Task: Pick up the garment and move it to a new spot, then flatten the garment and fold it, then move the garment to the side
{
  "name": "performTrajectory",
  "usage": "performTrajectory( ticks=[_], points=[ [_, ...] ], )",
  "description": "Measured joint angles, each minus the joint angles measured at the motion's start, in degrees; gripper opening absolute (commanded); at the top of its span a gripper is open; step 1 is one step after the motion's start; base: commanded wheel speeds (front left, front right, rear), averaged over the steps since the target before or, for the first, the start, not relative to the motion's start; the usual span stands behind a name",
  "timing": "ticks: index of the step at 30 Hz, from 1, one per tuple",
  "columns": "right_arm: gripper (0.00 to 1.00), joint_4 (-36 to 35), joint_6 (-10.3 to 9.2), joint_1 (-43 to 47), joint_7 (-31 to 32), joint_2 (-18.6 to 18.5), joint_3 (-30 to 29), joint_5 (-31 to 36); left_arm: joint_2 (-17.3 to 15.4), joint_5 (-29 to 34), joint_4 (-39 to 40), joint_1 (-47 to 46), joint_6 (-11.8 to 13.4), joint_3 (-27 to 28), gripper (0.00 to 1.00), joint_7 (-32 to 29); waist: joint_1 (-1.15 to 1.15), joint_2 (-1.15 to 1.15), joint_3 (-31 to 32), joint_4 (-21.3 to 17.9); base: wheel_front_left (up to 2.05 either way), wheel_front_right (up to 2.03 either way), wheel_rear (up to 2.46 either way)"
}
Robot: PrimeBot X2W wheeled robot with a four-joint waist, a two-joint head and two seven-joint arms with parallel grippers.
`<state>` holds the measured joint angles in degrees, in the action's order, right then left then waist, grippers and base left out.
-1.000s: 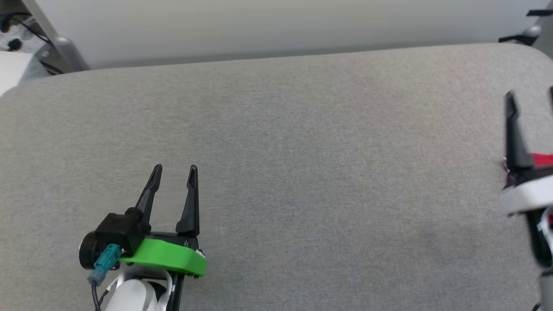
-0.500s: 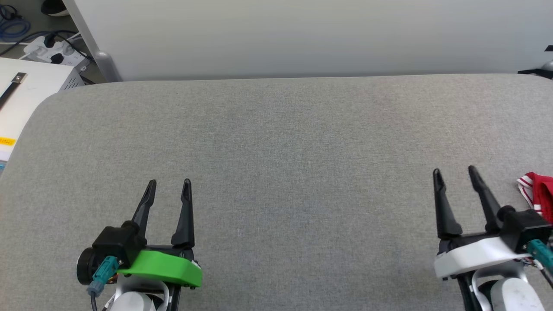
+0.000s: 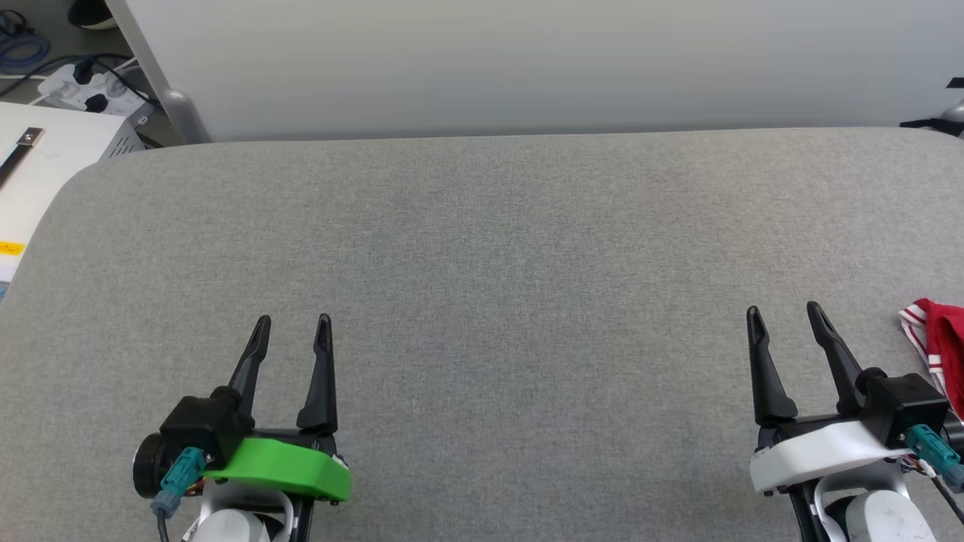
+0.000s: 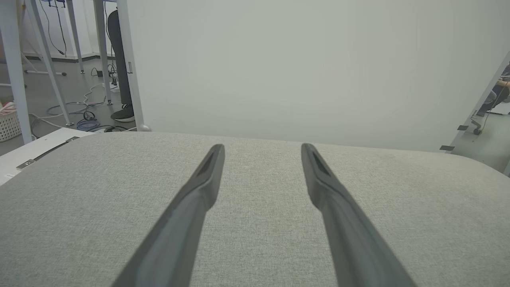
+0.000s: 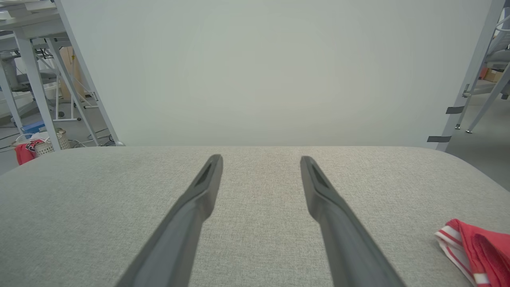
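- Since 1 s ago: head cam has panned, so the whole view is sitting differently. R gripper, then cut off at the right border, is now showing whole at lower right, fingers pointing up the view.
- L gripper, w/ green collar, is sitting at lower left, approx. where it was in view.
- Both pincers are standing spread, fingers well apart, nothing btw. them. Both are pointing across the grey padded table.
- Garment: red cloth w/ red-and-white striped trim, is lying bunched on the table at the right border of the head view, on the outer side of the R gripper. Most of it is running out of frame.
- R wrist view: same cloth is lying at lower right, apart from the fingers.
- White panel is standing behind the table's far edge.
- Power strip w/ cables is lying on the floor at upper left. White unit is standing by the table's left corner.
- L wrist view: a person's leg and dark shoe are showing past the panel's left edge.
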<state>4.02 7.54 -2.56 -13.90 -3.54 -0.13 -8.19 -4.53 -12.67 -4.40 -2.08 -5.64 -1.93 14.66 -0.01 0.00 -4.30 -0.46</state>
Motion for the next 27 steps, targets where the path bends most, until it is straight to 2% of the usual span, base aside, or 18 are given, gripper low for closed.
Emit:
performTrajectory(
  ticks=[10,11,27],
  points=[
    [1.00,0.21,0.00,-0.02,-0.07,0.10,0.24,0.29,0.79,0.58,-0.34,-0.01,-0.77,0.65,1.00,0.00,0.00,0.00,-0.30,0.09,0.00,0.00,0.00],
    [0.00,0.20,0.00,-0.03,-0.07,0.12,0.29,0.36,0.83,0.59,-0.29,-0.01,-0.87,0.63,0.00,0.00,0.00,0.00,-0.33,0.09,0.00,0.00,0.00],
    [0.00,0.05,0.00,-0.01,1.18,0.07,0.27,0.44,0.82,1.12,-0.24,-0.03,-0.58,0.52,0.00,-1.22,0.00,0.00,0.11,0.13,0.00,0.00,0.00]
  ],
)
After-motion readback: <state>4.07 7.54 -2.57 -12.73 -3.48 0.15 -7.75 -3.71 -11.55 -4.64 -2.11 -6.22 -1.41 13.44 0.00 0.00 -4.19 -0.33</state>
